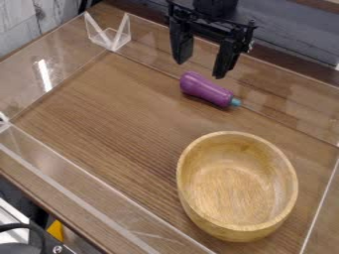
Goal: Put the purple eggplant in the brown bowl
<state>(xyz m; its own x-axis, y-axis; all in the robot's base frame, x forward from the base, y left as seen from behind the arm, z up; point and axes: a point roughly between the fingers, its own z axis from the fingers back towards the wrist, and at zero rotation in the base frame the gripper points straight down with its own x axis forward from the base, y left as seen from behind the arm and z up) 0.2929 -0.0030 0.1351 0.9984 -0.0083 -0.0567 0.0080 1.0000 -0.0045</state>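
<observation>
— Where is the eggplant [207, 89]?

— It lies on its side on the wooden table [106, 119], with its green tip pointing to about four o'clock. My gripper [201, 58] hangs just above it, pointing down.

— Are you holding it?

— No. My fingers are wide open and hold nothing.

— And the bowl [240, 188]?

— It sits at about five o'clock from the eggplant, apart from it.

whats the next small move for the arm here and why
Probably lower straight down toward the purple eggplant. The gripper hangs open just above it, fingers pointing down, nothing held, and the eggplant lies on the table, up and left of the empty brown bowl.
</observation>
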